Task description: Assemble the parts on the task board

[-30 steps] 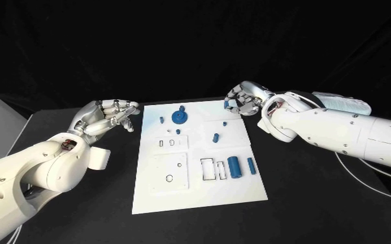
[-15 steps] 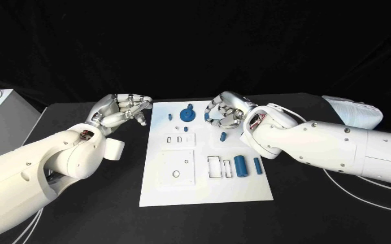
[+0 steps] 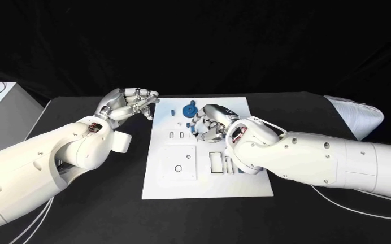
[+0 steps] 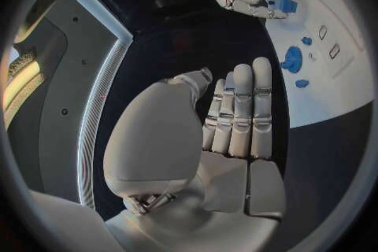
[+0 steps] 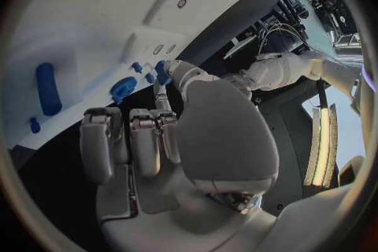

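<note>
The white task board (image 3: 163, 184) lies in the middle of the black table. A blue gear (image 3: 189, 110) and small blue pegs (image 3: 173, 112) sit at its far end. My right hand (image 3: 213, 123) hovers over the board just to the right and in front of them and pinches a small blue part (image 4: 287, 6) at its fingertips. The same part (image 5: 160, 71) shows at the thumb tip in the right wrist view. A blue cylinder (image 5: 47, 88) lies further along the board (image 5: 87, 31). My left hand (image 3: 130, 104) hangs beside the board's far left corner, holding nothing, fingers loosely bent.
Rectangular and round recesses (image 3: 178, 161) take up the board's near left half. A white box (image 3: 11, 105) stands at the table's left edge and a white bundle (image 3: 359, 113) lies at the right. My right forearm (image 3: 309, 156) covers the board's right side.
The camera has shifted. My right hand has moved from the board's far right corner leftward over its middle, carrying the small blue part. My left hand stays by the far left corner.
</note>
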Motion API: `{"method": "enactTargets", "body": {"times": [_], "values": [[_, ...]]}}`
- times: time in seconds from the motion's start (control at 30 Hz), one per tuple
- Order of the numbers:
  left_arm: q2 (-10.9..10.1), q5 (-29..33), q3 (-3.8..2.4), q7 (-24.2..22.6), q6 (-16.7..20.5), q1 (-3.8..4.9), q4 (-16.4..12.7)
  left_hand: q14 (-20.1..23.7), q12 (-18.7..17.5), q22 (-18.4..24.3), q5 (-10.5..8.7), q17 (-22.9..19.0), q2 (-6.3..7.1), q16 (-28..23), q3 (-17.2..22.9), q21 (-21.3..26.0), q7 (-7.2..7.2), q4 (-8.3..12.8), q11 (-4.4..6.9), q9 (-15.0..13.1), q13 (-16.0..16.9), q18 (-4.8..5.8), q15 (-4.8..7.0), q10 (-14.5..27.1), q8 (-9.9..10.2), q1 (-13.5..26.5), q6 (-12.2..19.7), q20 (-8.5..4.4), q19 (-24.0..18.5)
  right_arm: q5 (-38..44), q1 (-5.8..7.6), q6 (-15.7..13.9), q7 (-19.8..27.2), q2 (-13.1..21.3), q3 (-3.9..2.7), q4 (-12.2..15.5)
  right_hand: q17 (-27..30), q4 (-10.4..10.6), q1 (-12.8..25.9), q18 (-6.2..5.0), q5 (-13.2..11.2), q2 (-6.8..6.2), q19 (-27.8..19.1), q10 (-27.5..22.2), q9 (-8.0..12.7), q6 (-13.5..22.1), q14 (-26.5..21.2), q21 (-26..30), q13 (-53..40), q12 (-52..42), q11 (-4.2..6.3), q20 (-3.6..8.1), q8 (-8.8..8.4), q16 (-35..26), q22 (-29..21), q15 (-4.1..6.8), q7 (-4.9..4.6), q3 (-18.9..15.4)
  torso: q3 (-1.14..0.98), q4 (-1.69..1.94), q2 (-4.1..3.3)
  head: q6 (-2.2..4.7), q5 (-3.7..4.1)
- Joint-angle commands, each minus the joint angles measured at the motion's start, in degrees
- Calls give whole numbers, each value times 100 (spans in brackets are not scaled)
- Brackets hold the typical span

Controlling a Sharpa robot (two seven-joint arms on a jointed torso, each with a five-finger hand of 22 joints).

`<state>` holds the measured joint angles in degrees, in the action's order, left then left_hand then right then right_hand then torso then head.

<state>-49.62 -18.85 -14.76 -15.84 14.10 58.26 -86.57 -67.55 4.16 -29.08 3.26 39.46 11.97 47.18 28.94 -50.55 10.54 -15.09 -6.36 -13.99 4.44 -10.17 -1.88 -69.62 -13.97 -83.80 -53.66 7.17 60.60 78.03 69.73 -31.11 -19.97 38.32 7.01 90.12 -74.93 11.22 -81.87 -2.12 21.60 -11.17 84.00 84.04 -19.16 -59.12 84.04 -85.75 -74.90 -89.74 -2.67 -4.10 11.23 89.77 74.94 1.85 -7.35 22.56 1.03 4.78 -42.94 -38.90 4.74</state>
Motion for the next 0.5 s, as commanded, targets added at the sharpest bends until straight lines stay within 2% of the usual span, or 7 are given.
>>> {"method": "enactTargets", "body": {"times": [0.03,0.27,0.5], "values": [[14,-33,-3,28,-39,3,-12,26,-23,-8,-33,-10,36,-18,28,-27,1,-17,-4,-12,5,-34,-7,43,36,-8,41,7,-44,437,-55,-133,-479,-103,5,-63,-1507,9,37,74,37,-13,402,596,-9,-22,596,21,-1510,-26,29,46,32,23,991,23,30,35,18,3,7,-25,-13],[7,-44,-3,40,-47,3,-23,26,-23,-8,-33,-10,36,-18,28,-27,1,-17,-4,-12,5,-34,-7,43,36,-8,41,7,-44,741,-189,-271,-709,-355,13,-201,-1507,9,63,75,32,-34,404,596,-11,-19,596,18,-1510,-26,25,41,37,23,995,16,26,37,8,1,-4,-57,-24],[0,-58,-3,47,-59,3,-25,26,-23,-8,-33,-10,36,-18,28,-27,1,-17,-4,-12,5,-34,-7,43,36,-8,41,7,-44,938,-233,-350,-758,-445,14,-225,-1507,12,85,76,24,-44,405,596,-13,-19,596,17,-1510,-26,23,37,42,23,998,11,24,40,4,-5,-3,-82,-36]]}}
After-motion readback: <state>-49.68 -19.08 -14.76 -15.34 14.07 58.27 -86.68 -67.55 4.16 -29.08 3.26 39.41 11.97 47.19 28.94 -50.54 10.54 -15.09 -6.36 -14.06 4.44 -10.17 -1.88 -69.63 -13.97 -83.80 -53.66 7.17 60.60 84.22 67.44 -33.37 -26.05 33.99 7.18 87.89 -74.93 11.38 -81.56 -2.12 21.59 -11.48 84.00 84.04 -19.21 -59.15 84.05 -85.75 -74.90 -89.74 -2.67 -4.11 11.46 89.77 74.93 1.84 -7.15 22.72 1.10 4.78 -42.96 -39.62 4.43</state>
